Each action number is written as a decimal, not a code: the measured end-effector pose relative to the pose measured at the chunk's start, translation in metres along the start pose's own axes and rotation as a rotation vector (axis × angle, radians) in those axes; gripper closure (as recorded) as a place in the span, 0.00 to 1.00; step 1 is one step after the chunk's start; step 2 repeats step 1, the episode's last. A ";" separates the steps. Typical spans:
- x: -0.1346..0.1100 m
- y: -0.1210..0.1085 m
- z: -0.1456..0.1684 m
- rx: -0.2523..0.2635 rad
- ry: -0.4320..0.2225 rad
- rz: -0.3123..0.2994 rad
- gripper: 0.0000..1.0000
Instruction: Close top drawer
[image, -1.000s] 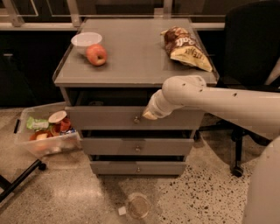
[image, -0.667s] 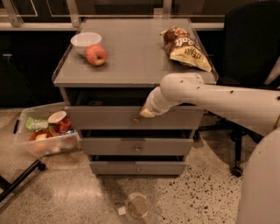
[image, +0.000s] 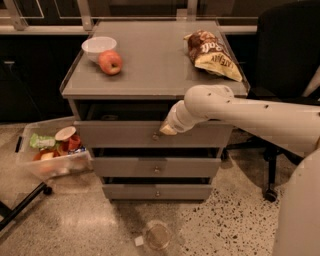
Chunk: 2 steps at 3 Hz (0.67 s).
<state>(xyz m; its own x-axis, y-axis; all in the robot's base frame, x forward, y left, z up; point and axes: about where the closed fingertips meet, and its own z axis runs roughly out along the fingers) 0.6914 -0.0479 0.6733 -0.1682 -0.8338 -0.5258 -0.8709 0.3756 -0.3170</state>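
Observation:
The top drawer (image: 115, 134) of the grey cabinet has a flat grey front with a small round knob (image: 156, 135) at its centre. It stands slightly pulled out, with a dark gap between its front and the cabinet top. My gripper (image: 167, 130) is at the end of the white arm that reaches in from the right. It rests against the drawer front, right beside the knob. The inside of the drawer is too dark to make out.
Two lower grey drawers (image: 156, 167) sit below. On the cabinet top (image: 155, 70) are a white bowl (image: 98, 47), an apple (image: 110, 62) and a chip bag (image: 212, 55). A clear bin of items (image: 52, 150) stands at the left, a black chair (image: 285, 60) at the right, and a clear cup (image: 157, 235) on the floor.
My gripper has shifted a little to the left along the drawer front, closer to the knob. The drawer front looks to be in about the same place.

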 end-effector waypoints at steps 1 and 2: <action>0.013 0.011 0.000 -0.024 -0.037 0.021 1.00; 0.013 0.011 0.000 -0.024 -0.037 0.021 1.00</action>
